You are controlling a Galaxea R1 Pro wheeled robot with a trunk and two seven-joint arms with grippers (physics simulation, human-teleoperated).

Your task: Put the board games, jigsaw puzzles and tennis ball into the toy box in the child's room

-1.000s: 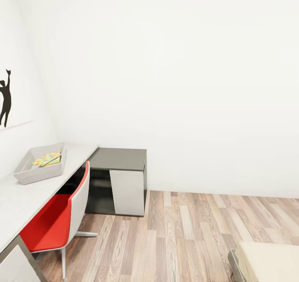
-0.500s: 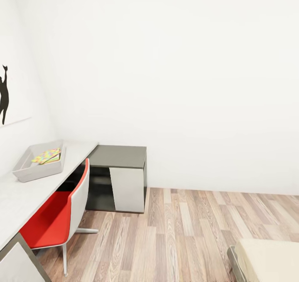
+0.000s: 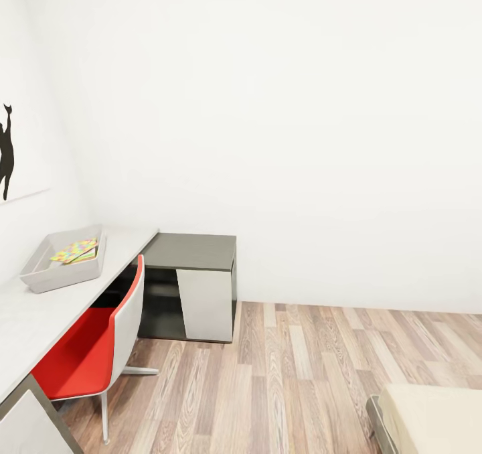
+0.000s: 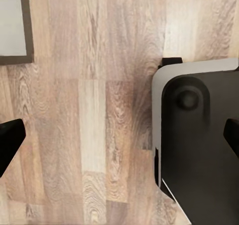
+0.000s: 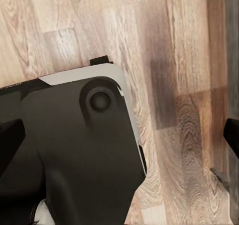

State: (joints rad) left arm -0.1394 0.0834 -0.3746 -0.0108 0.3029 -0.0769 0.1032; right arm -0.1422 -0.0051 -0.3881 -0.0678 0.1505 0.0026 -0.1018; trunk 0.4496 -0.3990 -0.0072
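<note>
The toy box (image 3: pixel 41 276), a shallow pale grey tray, sits on the long table (image 3: pixel 33 317) at the left of the head view. Inside it lies a multicoloured jigsaw puzzle (image 3: pixel 73 250) on top of another flat piece whose kind I cannot tell. A corner of the bed (image 3: pixel 435 417) shows at the lower right. The board games and the tennis ball are out of view. My left gripper (image 4: pixel 119 138) hangs open over the wood floor, empty. My right gripper (image 5: pixel 121 135) is open and empty too, above the robot's black base (image 5: pixel 74 155).
A red and white chair (image 3: pixel 94 350) stands tucked against the table. The dark grey cabinet (image 3: pixel 194 253) with a white panel joins the table's far end. Bare plank floor (image 3: pixel 301 380) stretches between cabinet and bed. A pale panel with a dark edge (image 4: pixel 12 23) lies near the left gripper.
The whole head view has shifted slightly since a second ago, so the camera moved. The table, toy box and chair keep their places relative to each other.
</note>
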